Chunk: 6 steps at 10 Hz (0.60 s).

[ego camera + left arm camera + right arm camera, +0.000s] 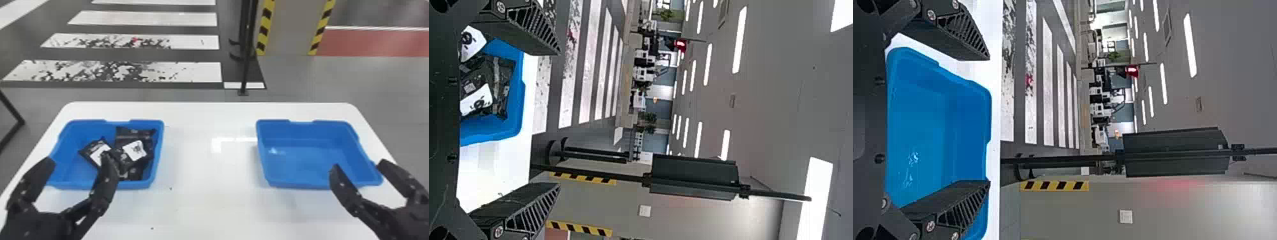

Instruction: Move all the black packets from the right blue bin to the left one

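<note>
Closest to the camera, the left gripper (77, 158) stands at the near side of the left blue bin (159, 153), its two black fingers spread wide. Well to the right of that bin is the right gripper (359, 165), its fingers wide apart too. Inside the left bin lie the black packets (134, 135), heaped and overlapping toward its right side, with another white-labelled packet (95, 151) slanting at the heap's left. Across the white table (207, 198), to the right of the left bin, sits the right blue bin (300, 131), a small bright glint on its floor. Beyond the left bin, white stripes (143, 19) mark the floor.
</note>
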{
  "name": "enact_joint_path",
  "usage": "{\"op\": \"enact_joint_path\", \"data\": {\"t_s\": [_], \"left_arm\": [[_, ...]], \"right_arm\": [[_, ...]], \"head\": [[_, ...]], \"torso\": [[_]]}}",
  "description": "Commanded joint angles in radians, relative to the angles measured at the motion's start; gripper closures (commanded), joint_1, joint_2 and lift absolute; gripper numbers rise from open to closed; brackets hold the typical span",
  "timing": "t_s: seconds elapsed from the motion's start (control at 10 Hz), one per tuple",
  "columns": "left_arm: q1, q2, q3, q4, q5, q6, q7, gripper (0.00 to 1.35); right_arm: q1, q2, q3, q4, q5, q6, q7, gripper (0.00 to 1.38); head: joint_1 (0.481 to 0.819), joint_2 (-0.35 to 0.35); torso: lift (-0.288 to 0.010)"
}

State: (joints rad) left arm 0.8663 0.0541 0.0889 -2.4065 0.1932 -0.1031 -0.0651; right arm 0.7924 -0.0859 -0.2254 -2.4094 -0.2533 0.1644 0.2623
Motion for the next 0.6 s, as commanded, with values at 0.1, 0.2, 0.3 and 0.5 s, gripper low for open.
{"op": "enact_joint_path", "data": {"t_s": [0.1,0.2,0.3,0.5], "left_arm": [[0.003,0.0,0.005,0.0,0.0,-0.002,-0.002,0.09],[0.003,-0.002,0.007,0.0,0.0,-0.005,-0.002,0.09],[0.003,-0.002,0.007,0.0,0.0,-0.01,-0.002,0.09],[0.003,-0.002,0.007,0.0,-0.002,-0.015,-0.004,0.09]], "right_arm": [[0.0,0.0,0.0,-0.002,0.0,0.0,0.0,0.15],[0.003,0.0,-0.002,-0.004,-0.002,0.0,0.0,0.15],[0.003,0.0,0.0,-0.004,-0.002,0.0,-0.002,0.15],[0.003,0.0,-0.002,-0.004,-0.004,-0.01,-0.002,0.15]], "head": [[0.695,-0.015],[0.695,-0.015],[0.695,-0.013],[0.695,-0.012]], "torso": [[-0.14],[-0.14],[-0.14],[-0.14]]}}
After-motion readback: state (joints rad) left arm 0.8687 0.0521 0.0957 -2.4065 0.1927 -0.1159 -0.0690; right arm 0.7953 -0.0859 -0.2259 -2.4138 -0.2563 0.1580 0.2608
